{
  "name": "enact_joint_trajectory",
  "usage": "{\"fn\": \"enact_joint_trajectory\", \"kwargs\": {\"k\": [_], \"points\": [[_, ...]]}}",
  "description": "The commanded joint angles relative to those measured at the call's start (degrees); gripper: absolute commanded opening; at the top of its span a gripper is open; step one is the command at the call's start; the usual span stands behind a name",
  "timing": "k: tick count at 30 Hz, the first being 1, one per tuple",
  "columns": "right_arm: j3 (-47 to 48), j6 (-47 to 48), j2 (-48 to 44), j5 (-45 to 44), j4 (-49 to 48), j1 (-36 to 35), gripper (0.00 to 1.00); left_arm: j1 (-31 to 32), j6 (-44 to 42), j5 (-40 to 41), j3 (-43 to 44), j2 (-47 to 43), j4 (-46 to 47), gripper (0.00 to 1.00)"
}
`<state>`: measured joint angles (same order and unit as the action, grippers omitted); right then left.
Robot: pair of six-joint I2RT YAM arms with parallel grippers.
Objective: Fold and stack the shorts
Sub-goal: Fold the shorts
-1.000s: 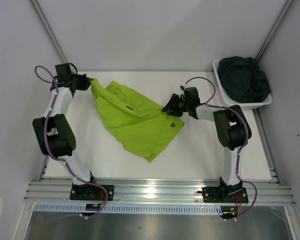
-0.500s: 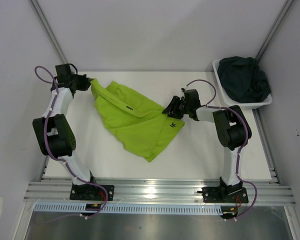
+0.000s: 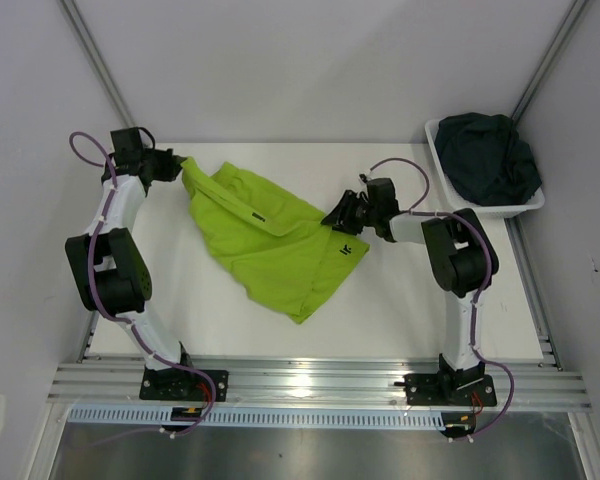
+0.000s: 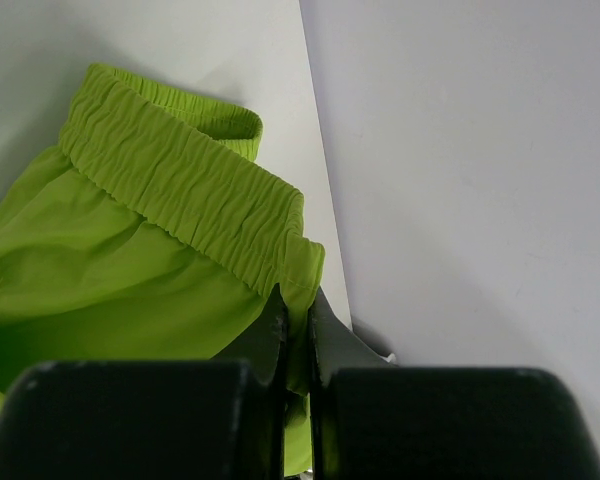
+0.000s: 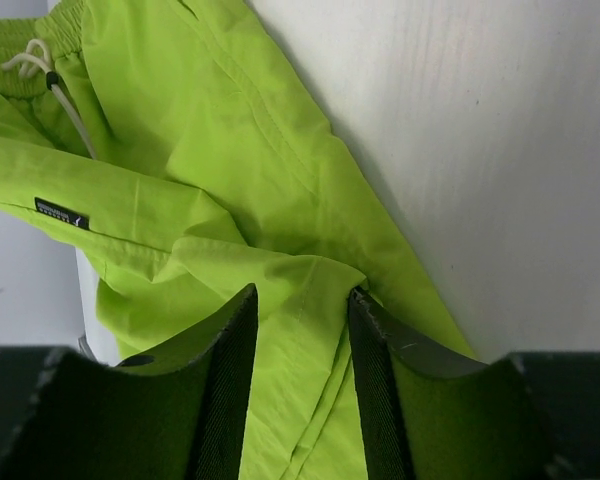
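Step in hand, as I judge it: spreading the lime green shorts (image 3: 265, 240) flat for a first fold, with nothing folded yet. They lie rumpled mid-surface (image 3: 400, 310). Left gripper (image 3: 178, 168) is clenched on a corner of the elastic waistband (image 4: 180, 190) at far left, arm doubled back, forearm reaching toward the far edge. Right gripper (image 3: 338, 216) sits low at the shorts' right edge, jaws parted, straddling a raised fold of cloth without pinching it; forearm angled inward. Next move likely calls for closing there and drawing the cloth taut. Dark navy shorts (image 3: 485, 155) are heaped in the white basket (image 3: 500, 211), far right.
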<state>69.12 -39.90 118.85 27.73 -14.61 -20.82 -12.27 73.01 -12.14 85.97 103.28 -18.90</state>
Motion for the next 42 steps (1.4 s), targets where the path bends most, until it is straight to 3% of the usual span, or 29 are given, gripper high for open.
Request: {"fn": "enact_joint_trajectory", "kwargs": {"k": [1, 4, 5, 8, 18, 25, 30, 34, 42], "points": [[2.0, -2.1, 1.9, 2.2, -5.3, -0.6, 0.43, 0.1, -0.8, 0.2, 0.5, -2.8, 2.1, 0.00], [0.8, -3.5, 2.7, 2.9, -8.8, -0.9, 0.30, 0.1, -0.7, 0.0, 0.5, -2.4, 2.1, 0.00], [0.4, -3.6, 2.1, 2.7, -10.3, -1.1, 0.18, 0.1, -0.7, -0.1, 0.5, -2.2, 2.1, 0.00], [-1.7, -1.9, -0.3, 1.0, -10.9, -1.9, 0.00, 0.1, -0.8, -0.4, 0.7, -1.9, 1.9, 0.00], [-21.4, 6.4, -23.5, -15.7, -12.2, -13.1, 0.00, 0.0, -0.7, -1.2, 0.6, -2.3, 0.8, 0.00], [-30.5, 9.0, -42.7, -40.0, -9.6, -28.5, 0.00, -0.2, -0.9, -1.9, 1.6, -3.9, -1.3, 0.00], [-32.0, 12.6, -50.5, -53.9, -6.1, -40.0, 0.00, -1.3, -1.1, -3.7, 3.1, -3.5, -3.2, 0.00], [-32.6, 14.4, -56.0, -60.3, -3.8, -44.2, 0.00, -1.4, -1.5, -3.4, 5.5, -2.6, -5.4, 0.00], [-33.1, 16.9, -64.1, -64.1, -0.4, -46.1, 0.00, -1.4, -1.6, -4.0, 9.2, -3.0, -8.4, 0.00]]}}
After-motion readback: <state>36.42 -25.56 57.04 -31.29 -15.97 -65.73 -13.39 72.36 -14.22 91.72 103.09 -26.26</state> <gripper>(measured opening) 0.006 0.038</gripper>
